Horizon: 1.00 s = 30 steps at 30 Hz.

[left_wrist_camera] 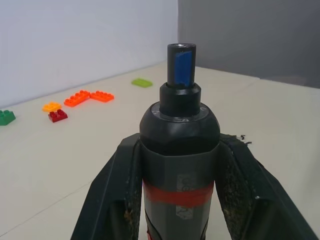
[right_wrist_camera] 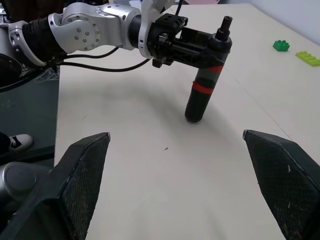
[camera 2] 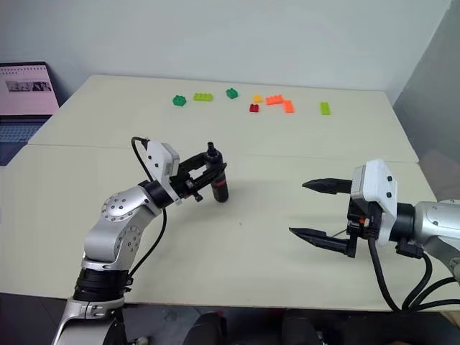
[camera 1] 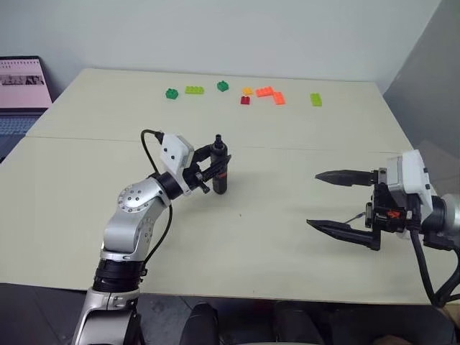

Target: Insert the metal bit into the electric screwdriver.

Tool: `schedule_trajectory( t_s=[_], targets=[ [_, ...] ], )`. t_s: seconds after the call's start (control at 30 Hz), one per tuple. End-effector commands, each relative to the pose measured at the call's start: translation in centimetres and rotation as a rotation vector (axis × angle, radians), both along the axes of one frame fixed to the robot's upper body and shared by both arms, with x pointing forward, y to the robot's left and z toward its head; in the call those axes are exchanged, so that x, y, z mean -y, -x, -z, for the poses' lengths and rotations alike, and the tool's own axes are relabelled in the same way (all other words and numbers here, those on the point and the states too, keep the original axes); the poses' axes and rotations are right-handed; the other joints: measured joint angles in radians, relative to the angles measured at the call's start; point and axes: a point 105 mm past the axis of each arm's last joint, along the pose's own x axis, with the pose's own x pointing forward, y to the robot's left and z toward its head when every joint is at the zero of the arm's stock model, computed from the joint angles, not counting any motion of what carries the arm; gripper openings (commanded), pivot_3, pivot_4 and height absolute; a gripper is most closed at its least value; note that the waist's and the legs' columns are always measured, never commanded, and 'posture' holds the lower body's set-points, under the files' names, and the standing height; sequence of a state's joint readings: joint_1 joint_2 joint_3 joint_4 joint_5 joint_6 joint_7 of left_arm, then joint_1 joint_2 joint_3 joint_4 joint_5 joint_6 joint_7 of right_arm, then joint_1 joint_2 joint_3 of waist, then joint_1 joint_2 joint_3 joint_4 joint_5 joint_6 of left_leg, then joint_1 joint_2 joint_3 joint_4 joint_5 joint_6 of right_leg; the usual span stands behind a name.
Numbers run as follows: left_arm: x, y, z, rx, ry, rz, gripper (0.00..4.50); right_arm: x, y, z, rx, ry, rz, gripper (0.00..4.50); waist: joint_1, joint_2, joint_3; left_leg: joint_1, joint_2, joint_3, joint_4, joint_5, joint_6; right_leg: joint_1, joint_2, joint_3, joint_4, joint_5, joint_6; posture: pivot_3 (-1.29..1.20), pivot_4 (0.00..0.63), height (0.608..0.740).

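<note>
Coloured toy bricks [camera 1: 244, 92] lie scattered along the far side of the cream table [camera 1: 302, 215], laptop [camera 1: 21, 93] beside it.

Cream table [camera 1: 302, 237] — toy bricks [camera 1: 269, 92] (far edge).

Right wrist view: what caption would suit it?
Left fingers hold the electric screwdriver upright above the table, seen between open right fingers.
</note>
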<state>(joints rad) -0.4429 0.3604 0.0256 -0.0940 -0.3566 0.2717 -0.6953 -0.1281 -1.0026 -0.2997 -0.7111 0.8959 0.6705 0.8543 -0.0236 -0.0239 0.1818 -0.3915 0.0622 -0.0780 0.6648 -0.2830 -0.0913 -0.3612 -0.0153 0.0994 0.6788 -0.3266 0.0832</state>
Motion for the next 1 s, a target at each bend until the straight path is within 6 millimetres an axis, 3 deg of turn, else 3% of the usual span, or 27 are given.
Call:
schedule_trajectory(
  t_s=[0.03, 0.17, 0.27, 0.4, 0.53, 0.67, 1.0],
  targets=[
    [2.6, 0.8, -3.9, 0.135, 0.071, 0.091, 1.66, 0.4, 0.2, -0.4, 0.016, 0.027, 0.013, 4.5, 0.007, 0.0, 0.0, 0.0, 0.0, 0.0, 0.0, 0.0, 0.0, 0.0, 0.0, 0.0, 0.0, 0.0, 0.0, 0.0, 0.15, 0.74],
    [4.9, 0.5, -3.8, 0.137, 0.092, 0.15, 1.66, 0.9, 0.0, -0.1, 0.006, 0.049, 0.045, 4.5, 0.011, 0.0, 0.0, -0.001, 0.0, 0.0, 0.0, 0.0, 0.0, 0.0, 0.0, 0.0, -0.001, 0.0, 0.0, 0.0, 0.15, 0.74],
    [6.5, 0.8, -2.6, 0.11, 0.069, 0.209, 1.66, 2.9, -1.0, 0.8, 0.001, 0.161, 0.143, 4.5, 0.015, 0.001, 0.0, -0.001, 0.0, 0.0, 0.0, 0.0, 0.0, -0.001, 0.0, 0.0, -0.001, 0.0, 0.0, 0.0, 0.15, 0.74],
    [6.8, 1.2, -2.1, 0.103, 0.034, 0.241, 1.66, 6.4, -2.2, 2.8, -0.007, 0.42, 0.222, 4.5, 0.018, 0.001, 0.0, -0.001, -0.001, 0.0, 0.0, 0.0, 0.0, -0.001, 0.0, 0.0, -0.001, 0.0, 0.0, 0.0, 0.15, 0.74],
    [6.9, 1.3, -1.3, 0.09, 0.007, 0.25, 1.66, 9.4, -2.2, 5.2, -0.062, 0.688, 0.104, 4.5, 0.016, 0.002, 0.001, -0.001, -0.001, 0.0, 0.0, 0.0, 0.0, -0.002, 0.0, 0.0, -0.001, 0.0, 0.0, 0.0, 0.15, 0.74],
    [7.0, 1.3, -0.9, 0.08, 0.002, 0.252, 1.66, 10.7, -3.4, 6.5, -0.065, 0.825, -0.026, 4.5, 0.008, 0.003, 0.002, 0.0, -0.001, 0.001, 0.0, 0.0, 0.0, -0.001, 0.0, 0.001, -0.001, 0.0, 0.0, 0.0, 0.15, 0.74],
    [6.9, 1.6, -0.5, 0.076, -0.002, 0.238, 1.66, 11.4, -8.1, 8.4, -0.072, 0.995, -0.197, 4.5, -0.007, 0.008, 0.005, 0.0, -0.002, 0.001, -0.001, 0.003, -0.006, -0.002, -0.002, 0.0, -0.001, 0.0, 0.0, 0.0, 0.15, 0.74]
  ],
)
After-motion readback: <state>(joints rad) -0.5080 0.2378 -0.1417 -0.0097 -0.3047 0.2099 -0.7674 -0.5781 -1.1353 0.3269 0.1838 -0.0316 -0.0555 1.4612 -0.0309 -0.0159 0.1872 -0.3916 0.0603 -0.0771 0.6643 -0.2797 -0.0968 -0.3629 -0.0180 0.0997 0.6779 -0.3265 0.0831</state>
